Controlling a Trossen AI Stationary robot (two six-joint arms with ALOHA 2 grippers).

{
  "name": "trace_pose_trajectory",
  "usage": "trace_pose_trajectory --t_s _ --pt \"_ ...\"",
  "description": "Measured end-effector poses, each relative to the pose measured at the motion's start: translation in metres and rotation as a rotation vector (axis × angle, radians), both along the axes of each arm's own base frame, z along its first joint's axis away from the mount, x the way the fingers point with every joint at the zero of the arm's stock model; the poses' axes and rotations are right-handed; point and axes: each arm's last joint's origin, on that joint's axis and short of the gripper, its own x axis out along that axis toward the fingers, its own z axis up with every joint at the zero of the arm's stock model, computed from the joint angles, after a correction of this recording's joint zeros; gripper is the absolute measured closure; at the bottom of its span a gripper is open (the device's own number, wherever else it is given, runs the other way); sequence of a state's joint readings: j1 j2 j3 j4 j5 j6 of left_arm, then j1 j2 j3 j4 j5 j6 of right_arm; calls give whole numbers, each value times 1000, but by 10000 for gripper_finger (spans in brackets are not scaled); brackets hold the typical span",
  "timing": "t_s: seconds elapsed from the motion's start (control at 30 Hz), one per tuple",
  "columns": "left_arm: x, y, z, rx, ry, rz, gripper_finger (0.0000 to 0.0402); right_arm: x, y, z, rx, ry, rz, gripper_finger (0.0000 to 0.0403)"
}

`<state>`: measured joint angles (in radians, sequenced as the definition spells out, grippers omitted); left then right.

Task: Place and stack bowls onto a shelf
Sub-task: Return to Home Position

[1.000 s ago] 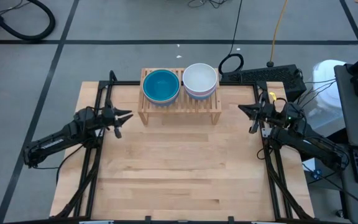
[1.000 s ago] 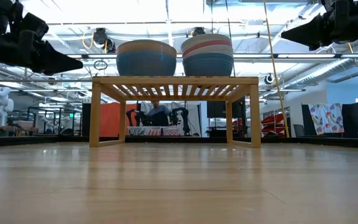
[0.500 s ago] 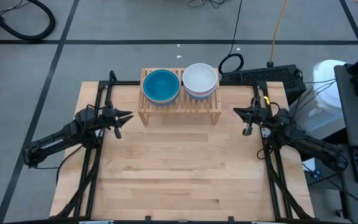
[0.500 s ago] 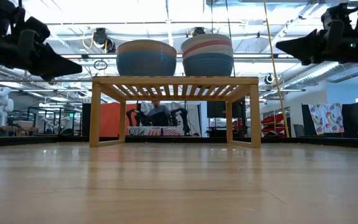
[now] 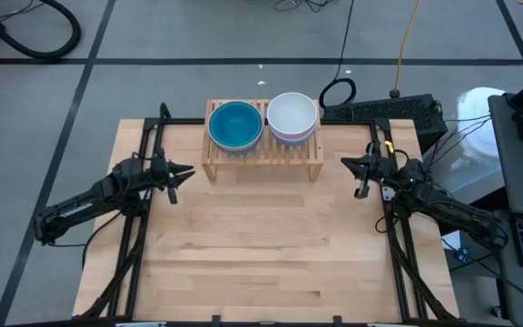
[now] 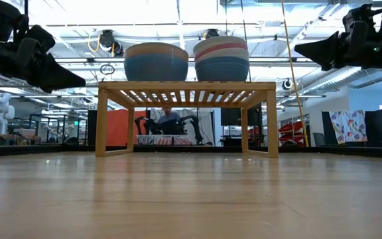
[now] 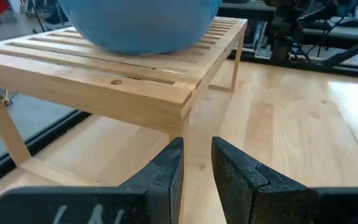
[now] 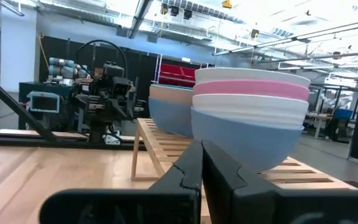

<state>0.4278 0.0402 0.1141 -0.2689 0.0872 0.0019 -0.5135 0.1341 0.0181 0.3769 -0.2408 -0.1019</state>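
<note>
The low light-wood shelf stands on its legs at the table's far edge. Two stacks of bowls sit on its slatted top. The left stack shows teal-blue from above, with a peach rim in the low view. The right stack has a white bowl on top, then pink, white and light blue. My left gripper hovers left of the shelf, pointing at it, narrowly open. My right gripper hovers right of the shelf, shut. Both hold nothing.
Bare wooden tabletop stretches from the shelf to the near edge. Black arm frames run along both sides of the table. A keyboard and a cable loop lie beyond the far right corner.
My right gripper has moved a little toward the table's left, closer to the shelf, and has sunk slightly. My left gripper has sunk slightly. The bowls and the shelf have stayed put.
</note>
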Motion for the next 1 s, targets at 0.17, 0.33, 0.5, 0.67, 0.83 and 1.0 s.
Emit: trace_pose_trajectory --t_s 0.17,0.33,0.5,0.67,0.83,1.0 --pt "0 0 0 56 16 -12 314 0 0 0 23 -2 6 403" --pt "0 0 0 99 31 -20 314 0 0 -1 16 1 4 403" --pt "0 0 0 92 28 -13 314 0 0 -1 16 2 3 403" --pt "0 0 0 88 31 -12 314 0 0 -1 15 4 2 403" --pt "0 0 0 58 25 -6 314 0 0 -1 16 4 2 403" --pt "0 0 0 -24 -4 12 314 0 0 -1 15 4 1 403"
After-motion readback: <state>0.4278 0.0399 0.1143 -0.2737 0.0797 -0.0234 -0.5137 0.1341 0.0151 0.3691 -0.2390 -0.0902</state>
